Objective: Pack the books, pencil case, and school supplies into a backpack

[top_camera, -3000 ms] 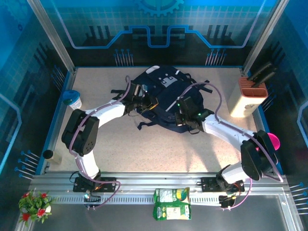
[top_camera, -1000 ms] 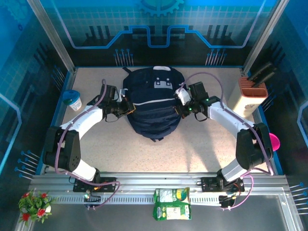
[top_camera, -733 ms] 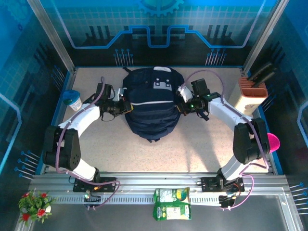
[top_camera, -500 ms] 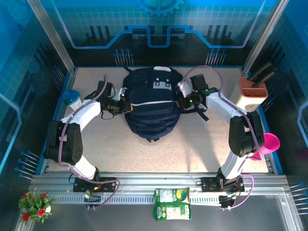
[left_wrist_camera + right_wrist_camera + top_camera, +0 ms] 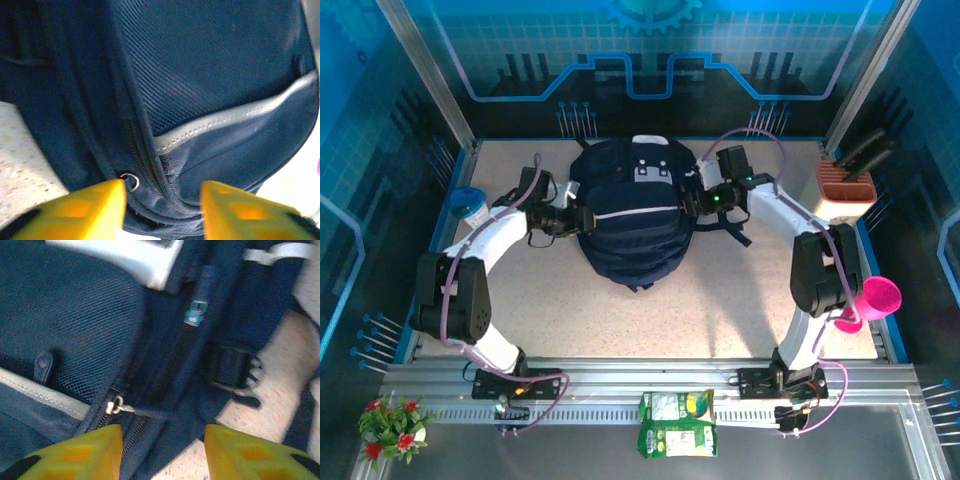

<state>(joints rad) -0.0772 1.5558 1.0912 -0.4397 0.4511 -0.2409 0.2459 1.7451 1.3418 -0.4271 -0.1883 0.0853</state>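
Beside backpack point(image 5: 635, 225): left claw point(image 5: 580, 218), right claw point(image 5: 693, 202), both parted.

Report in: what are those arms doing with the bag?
Left hand open, right hand open, flanking the backpack. Backpack lying flat, front up. Nothing blocking.

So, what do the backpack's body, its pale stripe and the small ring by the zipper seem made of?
The backpack looks like matte navy synthetic fabric; a fine mesh-like weave shows. The pale stripe seems a smooth silvery tape, perhaps reflective, stitched along its edge. The small ring is probably metal: it glints, though blur leaves this open.
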